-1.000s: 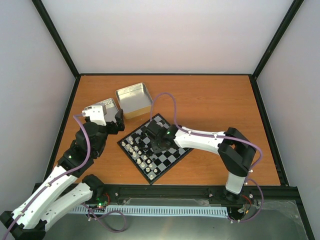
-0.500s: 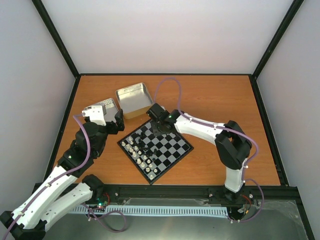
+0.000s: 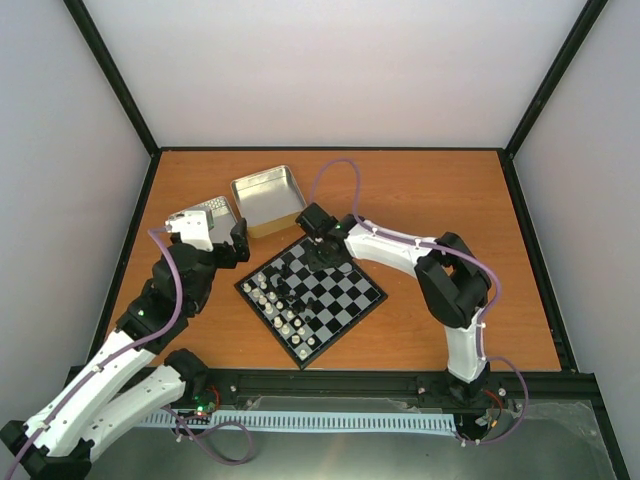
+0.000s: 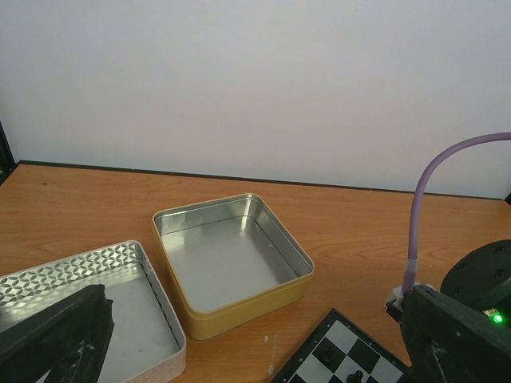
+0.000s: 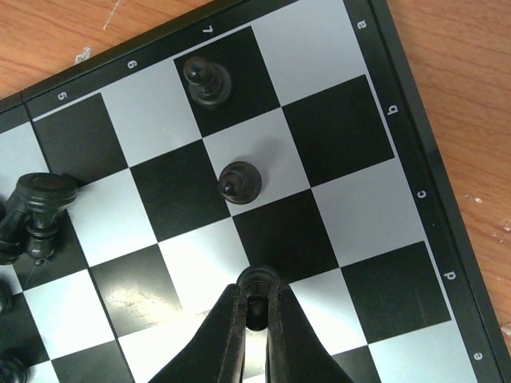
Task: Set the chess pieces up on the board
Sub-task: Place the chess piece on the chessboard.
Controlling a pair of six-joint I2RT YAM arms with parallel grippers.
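The board (image 3: 345, 300) lies turned like a diamond between the arms. White chess pieces (image 3: 275, 305) line its near-left side, and black ones (image 3: 285, 272) stand behind them. My right gripper (image 5: 256, 307) is shut on a black pawn (image 5: 259, 281) just above the squares near the board's far corner (image 3: 322, 252). Two more black pawns (image 5: 239, 182) (image 5: 207, 80) stand upright ahead of it. Several black pieces (image 5: 36, 211) lie bunched at the left. My left gripper (image 3: 238, 246) hovers open and holds nothing, off the board's left corner.
A gold-sided metal tin (image 4: 231, 259) sits empty behind the board. A patterned white tin (image 4: 120, 311) lies to its left, partly under my left fingers. Black frame rails and white walls border the wooden table (image 3: 450, 200).
My right gripper has moved from the board's middle to its far corner, still shut on the pawn. The left arm has stayed put.
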